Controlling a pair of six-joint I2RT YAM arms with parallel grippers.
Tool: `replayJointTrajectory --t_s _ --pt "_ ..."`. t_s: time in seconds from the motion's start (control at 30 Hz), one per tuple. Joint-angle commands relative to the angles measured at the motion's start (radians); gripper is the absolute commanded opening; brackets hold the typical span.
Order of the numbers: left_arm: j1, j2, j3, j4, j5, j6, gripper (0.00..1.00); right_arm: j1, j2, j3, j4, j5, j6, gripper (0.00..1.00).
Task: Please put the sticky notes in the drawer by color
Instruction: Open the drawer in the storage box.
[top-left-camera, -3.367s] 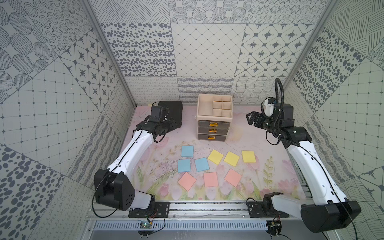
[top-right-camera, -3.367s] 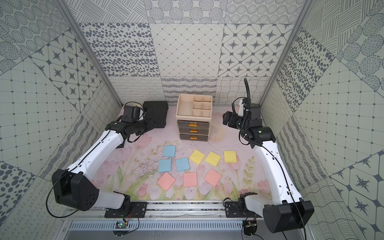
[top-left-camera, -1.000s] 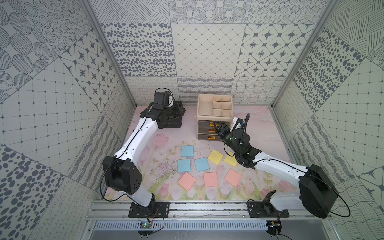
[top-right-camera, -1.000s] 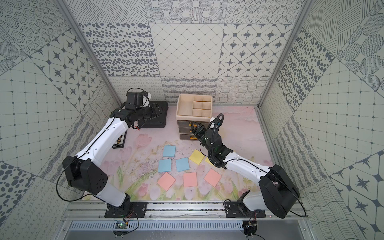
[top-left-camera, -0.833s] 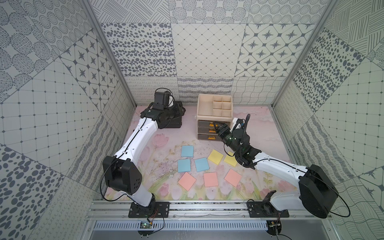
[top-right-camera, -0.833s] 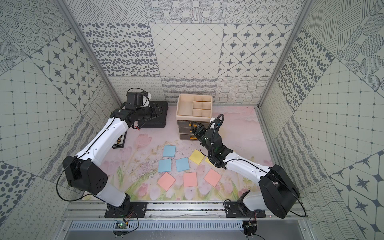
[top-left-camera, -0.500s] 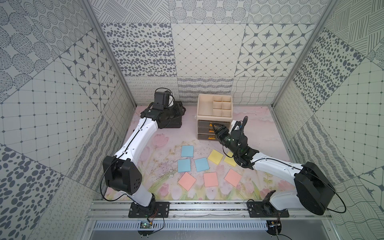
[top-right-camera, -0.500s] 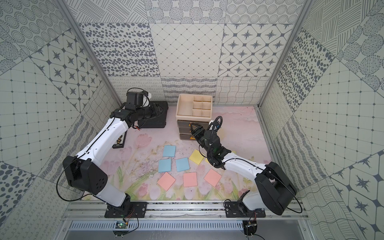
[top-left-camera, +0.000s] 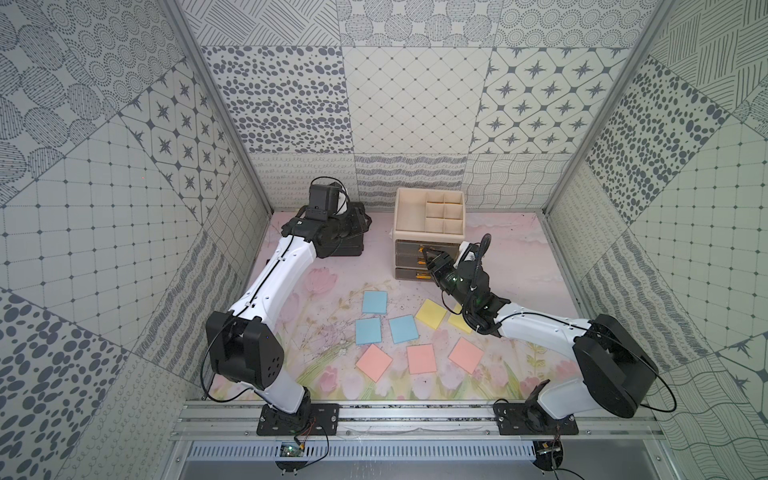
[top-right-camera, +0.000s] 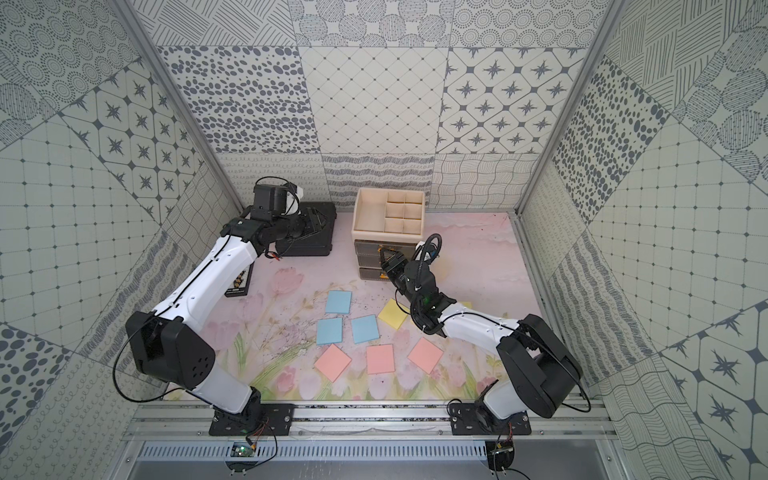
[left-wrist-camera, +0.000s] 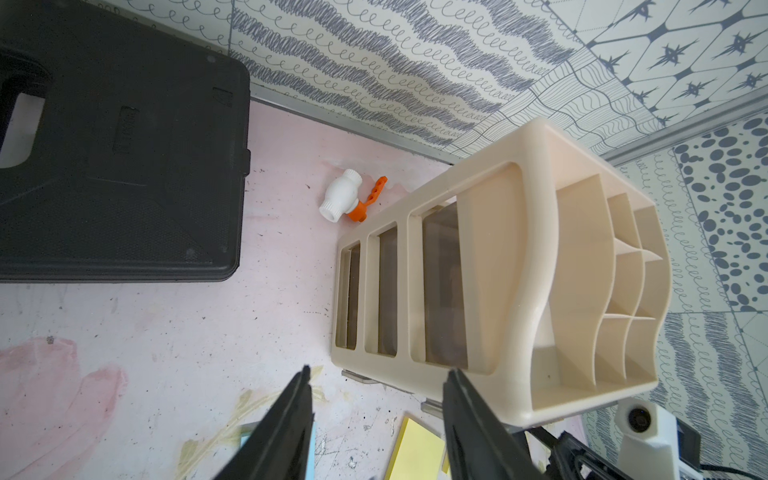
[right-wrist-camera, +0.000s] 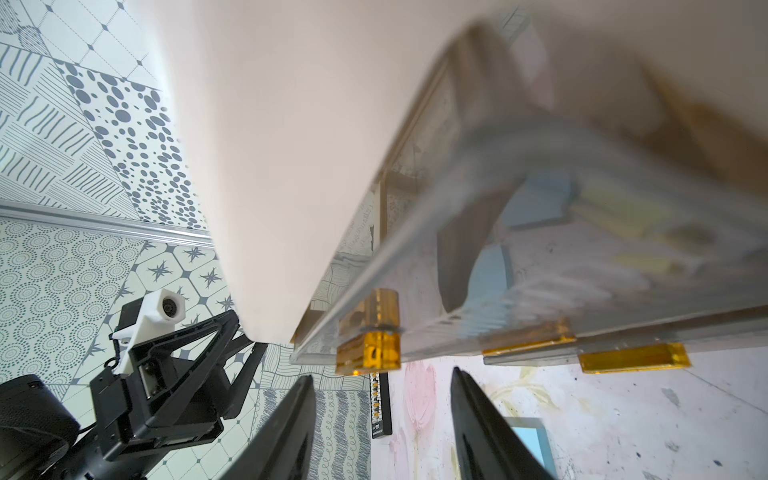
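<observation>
The whole table (top-left-camera: 519, 266) is seen steeply from high above its front edge in both top views, while the drawer (left-wrist-camera: 498, 257) is shared by both wrist views, seen closely from its side and from just before its front.

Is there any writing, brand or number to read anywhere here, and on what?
No text here can be read.
black case: raised moulded marks on the lid, too faint to read.
sticky notes and drawer: no writing shows.
</observation>
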Motion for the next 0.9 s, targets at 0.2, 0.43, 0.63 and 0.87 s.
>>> replayJointTrajectory --t_s 0.2,0.43,0.63,0.87 --pt "-0.003 -0.002 0.0 0.036 0.012 0.029 0.54 0.003 0.061 0.031 0.099 0.02 -0.008 0.55" --pt "-0.002 -0.016 -0.015 0.044 0.025 0.043 0.54 0.0 0.075 0.031 0.123 0.046 -0.028 0.55" --pt "-0.002 -0.02 -0.027 0.05 0.022 0.045 0.54 -0.004 0.068 0.03 0.125 0.056 -0.027 0.5" --pt "-0.002 -0.021 -0.035 0.056 0.025 0.04 0.54 -0.005 0.063 0.049 0.116 0.053 -0.034 0.51"
